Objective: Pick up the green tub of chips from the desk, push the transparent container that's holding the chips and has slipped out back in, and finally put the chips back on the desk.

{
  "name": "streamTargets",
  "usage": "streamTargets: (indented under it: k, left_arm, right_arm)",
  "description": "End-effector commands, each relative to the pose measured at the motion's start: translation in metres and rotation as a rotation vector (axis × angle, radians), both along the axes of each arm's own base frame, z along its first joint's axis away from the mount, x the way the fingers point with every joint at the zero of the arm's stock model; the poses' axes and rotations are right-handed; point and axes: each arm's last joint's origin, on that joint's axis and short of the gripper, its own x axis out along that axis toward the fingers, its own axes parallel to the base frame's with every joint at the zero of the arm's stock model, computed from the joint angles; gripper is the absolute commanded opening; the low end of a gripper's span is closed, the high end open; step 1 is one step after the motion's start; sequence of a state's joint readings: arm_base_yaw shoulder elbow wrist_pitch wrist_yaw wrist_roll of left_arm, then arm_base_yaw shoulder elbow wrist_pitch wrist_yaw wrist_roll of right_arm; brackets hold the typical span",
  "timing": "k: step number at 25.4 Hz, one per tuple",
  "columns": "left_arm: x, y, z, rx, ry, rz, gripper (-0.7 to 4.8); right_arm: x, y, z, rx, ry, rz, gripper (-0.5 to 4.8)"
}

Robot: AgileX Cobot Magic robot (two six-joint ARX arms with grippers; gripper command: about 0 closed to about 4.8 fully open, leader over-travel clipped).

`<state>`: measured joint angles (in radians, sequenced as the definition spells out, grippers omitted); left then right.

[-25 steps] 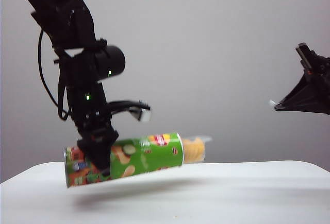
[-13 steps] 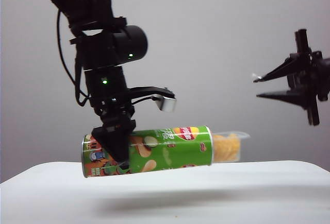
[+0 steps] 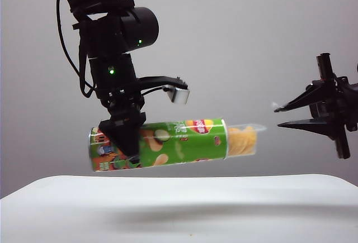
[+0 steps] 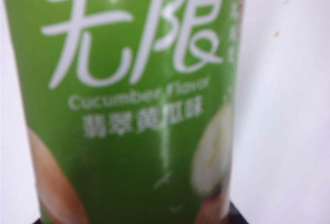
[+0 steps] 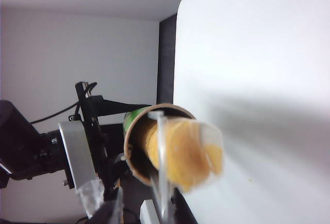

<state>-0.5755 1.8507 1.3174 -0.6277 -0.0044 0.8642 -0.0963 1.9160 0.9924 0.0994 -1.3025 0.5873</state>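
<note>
Green cylindrical chip tub [image 3: 168, 144], clamped near its base by the left claw [image 3: 124, 137], hangs level above the white desk [image 3: 179, 209]; its clear plastic tray [image 3: 244, 140] of pale chips [image 5: 180, 154] faces the right claw [image 3: 285, 115], jaws apart and empty, aligned to grip it.

The desk [image 3: 179, 209] is a plain white tabletop with rounded edges. A few tiny orange crumbs [image 3: 193, 234] lie on it, far below both grippers' fingers.

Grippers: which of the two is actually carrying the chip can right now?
The left gripper, clamped around the cartoon end of the green tub of chips, which hangs level above the desk. The right gripper hangs open, empty, apart from the protruding transparent container.
</note>
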Motion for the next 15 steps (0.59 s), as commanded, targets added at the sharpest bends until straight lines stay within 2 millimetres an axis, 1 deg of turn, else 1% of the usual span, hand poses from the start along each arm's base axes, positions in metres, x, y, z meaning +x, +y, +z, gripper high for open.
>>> streamTargets:
  k: [1, 2, 7, 9, 13, 14, 15]
  left_arm:
    - [0.000, -0.001, 0.004, -0.032, -0.003, -0.015, 2.89]
    - [-0.001, -0.003, 0.004, -0.038, -0.004, -0.018, 2.89]
    - [-0.002, -0.006, 0.004, -0.038, -0.002, -0.027, 2.89]
    - [-0.003, -0.007, 0.004, -0.038, -0.004, -0.029, 2.89]
    - [-0.003, -0.007, 0.004, -0.038, -0.007, -0.030, 2.89]
    - [-0.003, -0.007, 0.004, -0.035, -0.008, -0.028, 2.89]
    - [-0.003, -0.007, 0.004, -0.034, -0.009, -0.028, 2.89]
  right_arm:
    - [0.001, 0.009, 0.004, 0.002, -0.034, 0.032, 1.22]
    - [0.001, 0.015, 0.003, -0.005, -0.032, 0.043, 1.21]
    - [0.002, 0.027, 0.002, -0.008, -0.042, 0.074, 0.94]
    - [0.002, 0.028, 0.001, -0.022, -0.042, 0.064, 0.16]
    - [0.002, 0.028, 0.001, -0.024, -0.046, 0.064, 0.13]
    - [0.003, 0.027, 0.002, -0.024, -0.050, 0.062, 0.24]
    - [0.003, 0.027, 0.002, -0.024, -0.055, 0.061, 0.54]
